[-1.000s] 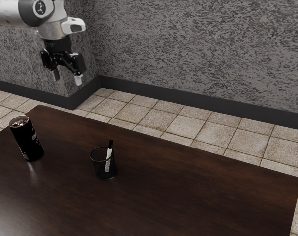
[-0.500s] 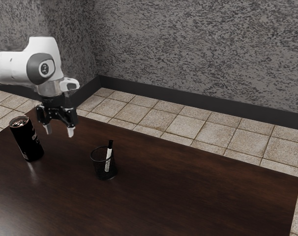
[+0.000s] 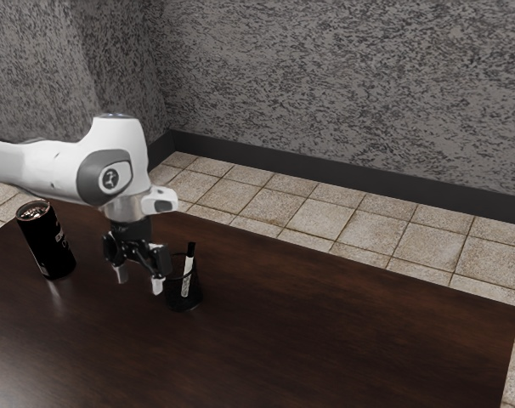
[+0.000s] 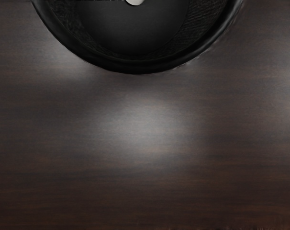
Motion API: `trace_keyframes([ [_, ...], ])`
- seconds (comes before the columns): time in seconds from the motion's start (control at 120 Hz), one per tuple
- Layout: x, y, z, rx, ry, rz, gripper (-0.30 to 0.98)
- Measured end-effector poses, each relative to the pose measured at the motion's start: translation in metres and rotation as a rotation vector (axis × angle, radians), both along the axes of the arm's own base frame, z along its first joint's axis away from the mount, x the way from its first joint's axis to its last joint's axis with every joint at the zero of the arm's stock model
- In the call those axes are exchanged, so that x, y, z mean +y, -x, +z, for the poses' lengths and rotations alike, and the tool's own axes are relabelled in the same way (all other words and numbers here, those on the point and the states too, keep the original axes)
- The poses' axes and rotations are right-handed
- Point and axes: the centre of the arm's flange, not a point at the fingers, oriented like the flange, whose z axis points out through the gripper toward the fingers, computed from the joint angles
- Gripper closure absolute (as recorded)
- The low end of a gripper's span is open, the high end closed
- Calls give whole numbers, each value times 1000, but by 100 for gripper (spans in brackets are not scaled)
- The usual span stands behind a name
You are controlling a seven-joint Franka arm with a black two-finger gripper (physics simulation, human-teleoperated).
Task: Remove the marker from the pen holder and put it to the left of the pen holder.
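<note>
Exterior view: A white robot arm [image 3: 58,167] reaches in from the left edge of the frame, its wrist bent so that the hand points almost straight down at left of centre. The black gripper [image 3: 139,281] is released and empty, fingers spread, one fingertip overlapping the pen holder [image 3: 195,295] in the picture; whether they touch cannot be told. The marker [image 3: 188,276] stands in the holder, leaning slightly, dark end up and above the rim. A dark can [image 3: 47,242] stands at the left of the frame on the wooden table [image 3: 325,323]. The step in hand appears to be the approach: the hand would do well to rise clear of the rim, centre over the marker, then lower with a finger on either side of its upper end, close gently and lift along its lean, lest the light-looking holder tip or come up too

Wrist view: The camera looks steeply down on the holder's round rim and the bare wood beside it. A pale rounded end [image 4: 134,2], probably the marker's, lies within the rim's curve, suggesting the hand needs a further shift toward the holder's middle
</note>
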Motion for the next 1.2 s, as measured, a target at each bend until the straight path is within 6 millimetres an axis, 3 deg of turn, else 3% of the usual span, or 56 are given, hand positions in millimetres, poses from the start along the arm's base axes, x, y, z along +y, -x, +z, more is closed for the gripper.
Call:
trace_keyframes([
  [0.208, -52, -2, 3, -34, 22, -102, 2],
  [0.333, -69, -20, -5, -67, 26, -123, 2],
  [0.383, -62, -32, -2, -93, 17, -119, 2],
  [0.475, -25, -50, -1, -120, 0, -66, 2],
  [0.525, -15, -60, -2, -133, -14, -59, 2],
  [0.808, -24, -97, -6, -175, -46, -114, 2],
  [0.942, -26, -102, -7, -182, -47, -125, 4],
  [1.2, -27, -101, -6, -184, -42, -137, 44],
])
